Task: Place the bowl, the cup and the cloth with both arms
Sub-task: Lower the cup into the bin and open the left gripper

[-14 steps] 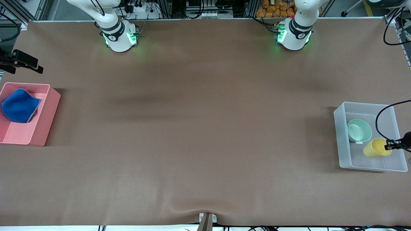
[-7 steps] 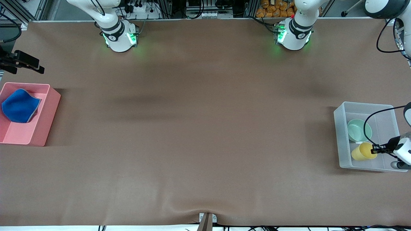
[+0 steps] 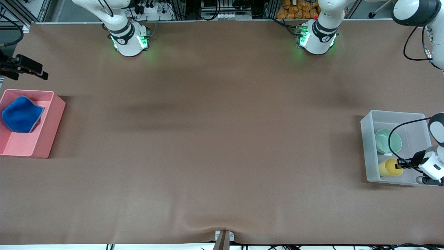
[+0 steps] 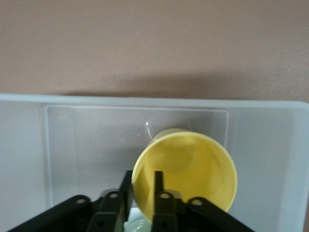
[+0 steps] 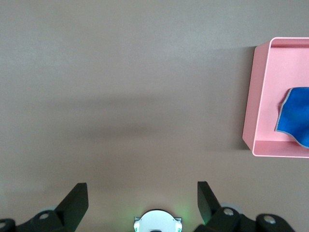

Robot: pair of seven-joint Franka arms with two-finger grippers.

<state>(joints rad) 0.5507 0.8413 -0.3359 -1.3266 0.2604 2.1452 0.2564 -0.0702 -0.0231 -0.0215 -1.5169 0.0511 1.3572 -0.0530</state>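
The yellow cup [image 3: 388, 167] stands upright in the clear bin [image 3: 367, 149], in the corner nearer the front camera, with the mint-green bowl [image 3: 387, 140] beside it, farther back. My left gripper [image 3: 400, 165] reaches into the bin. In the left wrist view, the left gripper [image 4: 143, 186] stands astride the rim of the cup [image 4: 193, 169], slightly open: one finger is outside the wall and the other stands off it inside. The blue cloth [image 3: 20, 114] lies bunched in the pink bin [image 3: 57, 114]. My right gripper [image 5: 142, 203] waits, open and empty, high over the table near the pink bin.
The clear bin [image 4: 96, 145] sits at the left arm's end of the table, and the pink bin [image 5: 251, 96] with the cloth [image 5: 295, 113] at the right arm's end. Brown table covering spreads between them. Black cables loop over the clear bin.
The left gripper has carried the cup down into the clear bin's corner nearer the front camera, and its fingers have eased apart. The right arm has not moved.
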